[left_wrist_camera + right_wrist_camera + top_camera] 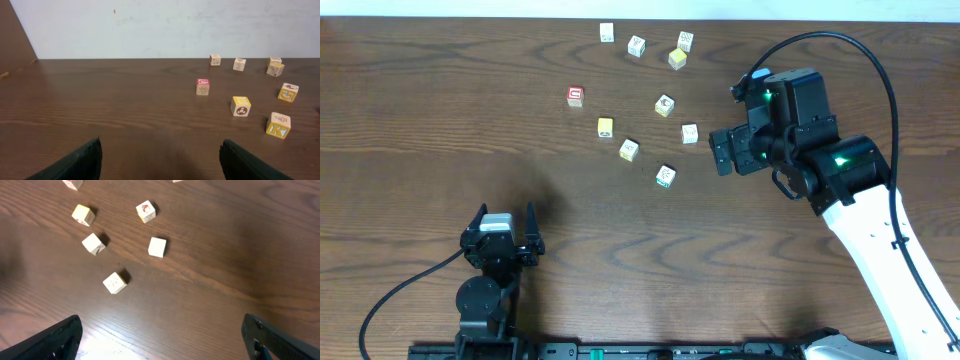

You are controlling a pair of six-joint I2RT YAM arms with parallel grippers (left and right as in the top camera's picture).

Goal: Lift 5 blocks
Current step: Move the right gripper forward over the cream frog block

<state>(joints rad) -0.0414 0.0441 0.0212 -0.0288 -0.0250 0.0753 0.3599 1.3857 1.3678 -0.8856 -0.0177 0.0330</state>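
Note:
Several small wooden blocks lie scattered on the dark wood table (pixel 440 120), most apart from the others. Nearest my right gripper (pixel 718 150) are a cream block (pixel 689 133) and another block (pixel 665 176). The right wrist view shows these as a plain-faced block (pixel 157 246) and a marked block (pixel 115 282), ahead of the open right gripper (pixel 160 340), which holds nothing. A yellow block (pixel 605 127) lies farther left. My left gripper (pixel 505 212) is raised at the front left, partly open and empty (pixel 160 160), with the blocks (pixel 240 106) far ahead to its right.
A red-faced cube (pixel 575 96) lies at the left of the cluster, also in the left wrist view as the red-topped cube (pixel 202 86). More blocks (pixel 636 45) sit near the table's far edge, by a white wall (pixel 150 25). The right arm (pixel 880 230) spans the right side.

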